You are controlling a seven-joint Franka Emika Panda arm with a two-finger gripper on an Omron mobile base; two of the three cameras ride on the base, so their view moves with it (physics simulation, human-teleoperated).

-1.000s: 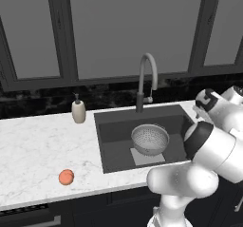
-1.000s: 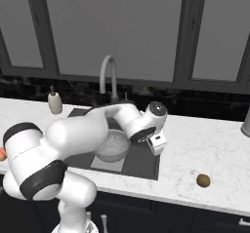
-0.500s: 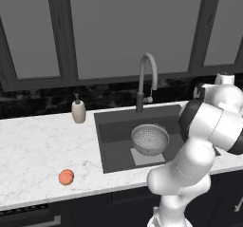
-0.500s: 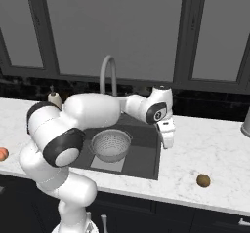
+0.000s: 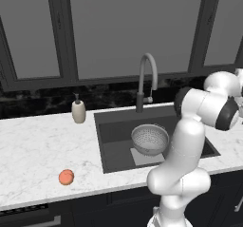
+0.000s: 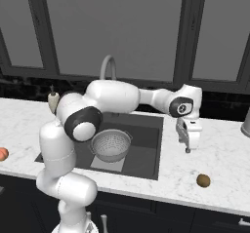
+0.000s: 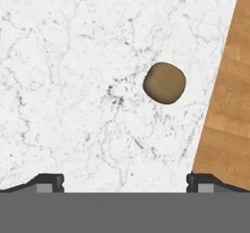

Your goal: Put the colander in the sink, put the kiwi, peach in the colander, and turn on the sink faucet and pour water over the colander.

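Arm swung right past sink (image 6: 146, 125), end effector (image 6: 187, 144) spread above marble counter (image 7: 73, 81), kiwi (image 7: 164, 83) nearby, unobstructed

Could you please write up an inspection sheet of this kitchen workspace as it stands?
Surface: white marble counter, dark sink set in it.
Job's things: colander in the sink; peach on the counter left of the sink; kiwi on the counter right of it; faucet behind the sink, no water seen.
Clutter: soap dispenser.
Gripper: gripper open, empty, above the counter near the kiwi.
Cables: nothing seen.
Surroundings: dark windows.
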